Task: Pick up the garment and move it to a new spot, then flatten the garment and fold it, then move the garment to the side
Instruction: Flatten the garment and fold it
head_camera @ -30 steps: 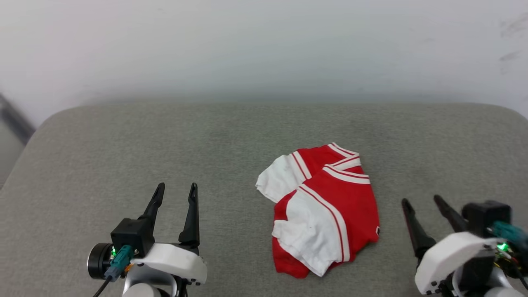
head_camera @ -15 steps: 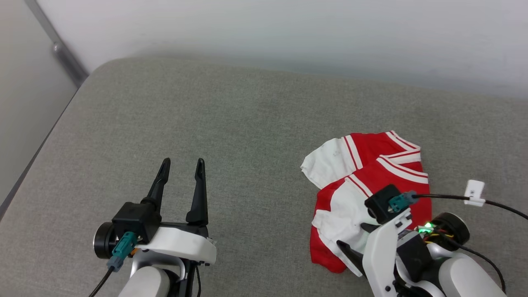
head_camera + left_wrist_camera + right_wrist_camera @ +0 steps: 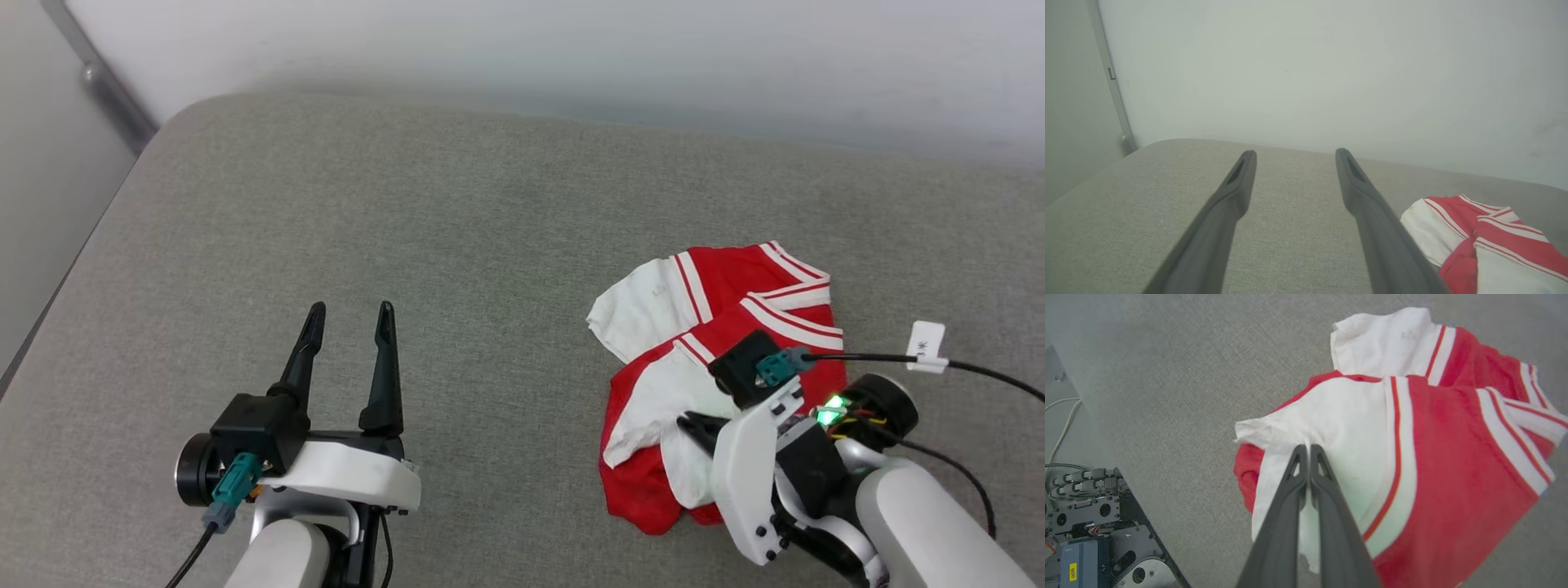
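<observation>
The garment, a red jersey with white sleeve panels and striped trim, lies crumpled on the right half of the grey cushion. My right gripper reaches into it from the near right. In the right wrist view the right gripper is shut, pinching a white fold of the garment. My left gripper rests open over bare cushion, well left of the cloth. The left wrist view has the left gripper with spread fingers and the garment at lower right.
A pale wall rises behind the cushion, with a metal strip at the far left corner. A black cable with a white tag trails from my right wrist. The robot base sits beyond the cushion's near edge.
The head camera shifted left and down. My right arm swung in over the jersey and its fingers closed on a white fold. The left gripper stayed open.
</observation>
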Controlling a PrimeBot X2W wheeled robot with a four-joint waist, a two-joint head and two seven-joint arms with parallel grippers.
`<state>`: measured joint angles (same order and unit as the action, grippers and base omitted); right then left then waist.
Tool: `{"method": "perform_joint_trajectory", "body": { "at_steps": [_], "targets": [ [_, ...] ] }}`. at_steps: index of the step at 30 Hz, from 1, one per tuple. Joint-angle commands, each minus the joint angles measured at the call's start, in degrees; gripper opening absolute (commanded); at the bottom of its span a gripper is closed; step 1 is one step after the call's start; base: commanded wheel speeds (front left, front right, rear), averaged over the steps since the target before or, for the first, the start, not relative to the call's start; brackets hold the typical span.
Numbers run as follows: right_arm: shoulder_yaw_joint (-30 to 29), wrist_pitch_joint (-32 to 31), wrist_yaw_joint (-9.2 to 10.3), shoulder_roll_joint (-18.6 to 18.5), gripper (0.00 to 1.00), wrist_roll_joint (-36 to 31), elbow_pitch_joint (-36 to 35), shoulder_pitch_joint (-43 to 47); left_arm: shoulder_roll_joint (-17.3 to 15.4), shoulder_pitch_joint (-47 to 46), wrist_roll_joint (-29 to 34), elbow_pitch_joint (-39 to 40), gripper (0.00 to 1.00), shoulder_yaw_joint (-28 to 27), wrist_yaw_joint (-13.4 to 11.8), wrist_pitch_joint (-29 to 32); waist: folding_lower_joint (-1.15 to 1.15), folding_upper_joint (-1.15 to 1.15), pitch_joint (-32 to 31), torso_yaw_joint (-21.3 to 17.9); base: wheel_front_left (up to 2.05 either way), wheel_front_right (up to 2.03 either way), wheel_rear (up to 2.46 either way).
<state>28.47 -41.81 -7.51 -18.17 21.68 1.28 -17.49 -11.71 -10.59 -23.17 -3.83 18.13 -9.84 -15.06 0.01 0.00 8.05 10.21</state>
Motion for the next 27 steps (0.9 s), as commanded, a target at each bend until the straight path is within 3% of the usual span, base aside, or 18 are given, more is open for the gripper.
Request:
{"method": "perform_joint_trajectory", "body": {
  "at_steps": [1, 6, 11, 17, 21, 23, 24, 25, 27],
  "targets": [
    [-1.24, 1.16, 0.04, -0.1, 0.0, -0.46, -1.01, -1.03, 0.21, 0.68, 0.59, -0.01, 1.0, -0.4, 0.22, -0.15, -0.01, 0.0, -0.79, -1.49, 0.0, 0.0, 0.0],
    [-8.95, 4.09, 0.04, 1.21, 0.0, -1.35, -3.18, -0.05, -0.18, 1.23, 1.05, 0.12, 1.0, -1.08, 0.6, -0.15, -0.01, 0.0, -1.91, -4.74, 0.0, 0.0, 0.0],
    [-23.92, 6.25, 0.04, 4.26, 0.0, -2.97, -2.72, 3.74, -0.56, 1.94, 1.24, 0.18, 1.0, -1.37, 0.29, -0.15, -0.01, 0.0, -2.68, -7.81, 0.0, 0.0, 0.0],
    [-42.38, 7.05, 0.03, 10.17, 0.0, -3.86, 2.78, 10.82, -0.63, 2.46, 0.79, 0.18, 1.0, -1.3, 0.03, -0.08, -0.01, 0.0, -2.93, -9.84, 0.0, 0.0, 0.0],
    [-48.11, 9.51, 0.03, 12.12, 0.0, -4.8, 8.94, 14.3, -0.85, 3.05, 0.32, 0.07, 1.0, -1.36, -0.11, 0.16, -0.01, 0.0, -2.69, -10.45, 0.0, 0.0, 0.0],
    [-48.72, 11.55, 0.03, 12.68, 0.37, -4.59, 12.1, 14.6, -0.99, 3.09, 0.3, 0.03, 1.0, -1.41, -0.13, 0.25, -0.01, 0.0, -2.39, -10.68, 0.0, 0.0, 0.0],
    [-48.62, 12.54, 0.03, 12.8, 0.87, -4.55, 13.5, 14.57, -1.1, 3.14, 0.16, -0.05, 1.0, -1.5, -0.13, 0.26, -0.01, 0.0, -2.26, -10.77, 0.0, 0.0, 0.0],
    [-48.85, 13.86, 0.03, 12.9, 1.0, -4.29, 14.6, 14.13, -1.2, 3.18, 0.04, -0.15, 1.0, -1.53, -0.14, 0.3, -0.01, 0.0, -2.16, -10.84, 0.0, 0.0, 0.0],
    [-48.38, 16.67, 0.03, 13.18, 1.0, -4.02, 15.91, 13.26, -1.31, 3.27, -0.07, -0.25, 1.0, -1.58, -0.17, 0.33, -0.01, 0.0, -2.08, -10.89, 0.0, 0.0, 0.0]
  ]
}}
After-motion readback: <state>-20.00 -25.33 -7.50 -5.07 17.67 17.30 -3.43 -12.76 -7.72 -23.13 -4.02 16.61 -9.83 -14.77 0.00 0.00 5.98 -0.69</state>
